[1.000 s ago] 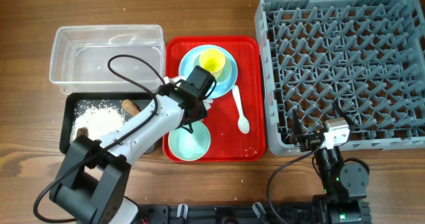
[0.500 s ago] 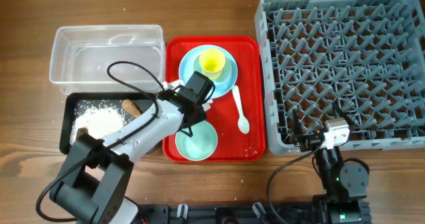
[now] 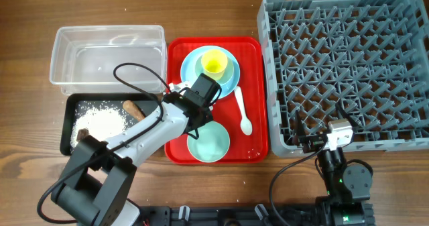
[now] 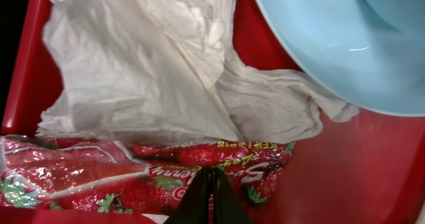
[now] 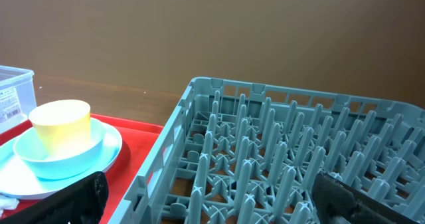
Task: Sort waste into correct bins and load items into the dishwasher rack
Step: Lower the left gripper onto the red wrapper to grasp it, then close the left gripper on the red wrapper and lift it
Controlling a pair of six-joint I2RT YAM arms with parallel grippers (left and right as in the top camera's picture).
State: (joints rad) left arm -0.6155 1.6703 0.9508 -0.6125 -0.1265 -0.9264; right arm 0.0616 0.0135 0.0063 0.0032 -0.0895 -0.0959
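The black tub (image 3: pixel 66 129) holds rice-like crumbs (image 3: pixel 100 122) and a brown sausage piece (image 3: pixel 132 108).

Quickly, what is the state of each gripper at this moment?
Left gripper: shut, tips on the snack wrapper; whether it really grips it cannot be told.
Right gripper: open, holding nothing.

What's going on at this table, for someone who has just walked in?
The left gripper is pinched shut on the crinkled red-and-white snack wrapper, which lies beside crumpled white tissue on the flat red tray. The right gripper hangs open near the large grey plastic dishwasher rack, with no dishes loaded yet. Whitish rice-like crumbs and a brown sausage-like piece are in the shallow black tub.
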